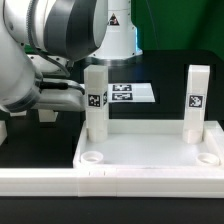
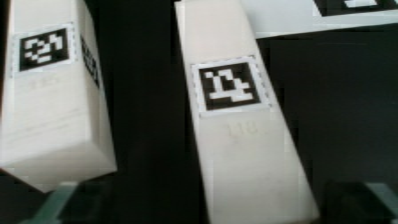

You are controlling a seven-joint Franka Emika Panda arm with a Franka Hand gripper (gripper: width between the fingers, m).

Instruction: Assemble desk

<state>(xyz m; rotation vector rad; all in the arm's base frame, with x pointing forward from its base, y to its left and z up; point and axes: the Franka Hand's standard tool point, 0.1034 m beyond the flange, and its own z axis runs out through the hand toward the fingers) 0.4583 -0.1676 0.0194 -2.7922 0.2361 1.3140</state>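
One arm fills the exterior view's left. One desk top lies low at that view's right, its raised rim ringing a bare floor. Two legs stand upright on it, well apart: one leg beside the arm, the other leg in open room. Two round sockets sit empty in front. The wrist view shows two tagged posts with a dark gap between them. The gripper straddles one, its fingers spread and clasping nothing.

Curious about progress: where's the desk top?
The exterior view shows the desk top flat in the foreground, before the marker board, with one upright leg and a second leg at its far corners.
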